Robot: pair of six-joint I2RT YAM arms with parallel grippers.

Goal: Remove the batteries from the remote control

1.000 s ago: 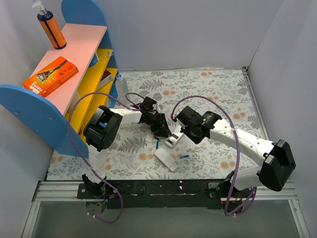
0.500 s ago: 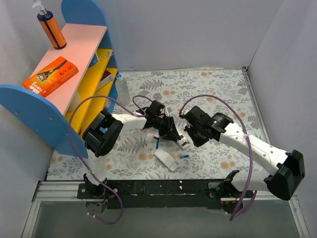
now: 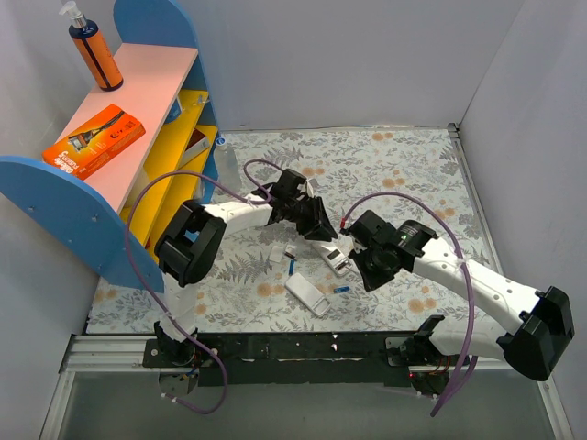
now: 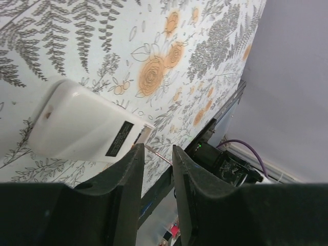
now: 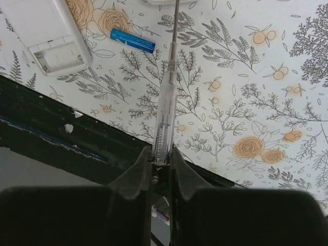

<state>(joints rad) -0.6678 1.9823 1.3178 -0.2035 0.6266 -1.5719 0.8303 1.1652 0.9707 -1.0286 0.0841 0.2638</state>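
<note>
1 blue battery (image 3: 342, 289) is seen on the table (image 3: 413, 165) at 3 o'clock of an opened remote (image 3: 307, 293), and a second battery (image 3: 291, 267) at 11 o'clock of it. A clear screwdriver (image 5: 165, 118) is clamped in the right gripper (image 5: 161, 154). The left gripper (image 4: 156, 151) is seen slightly parted, with nothing between its fingers.

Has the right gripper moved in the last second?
Yes. In the top view the right gripper, gripping the screwdriver, has shifted toward the near rail, judged against the unmoved blue battery.
</note>
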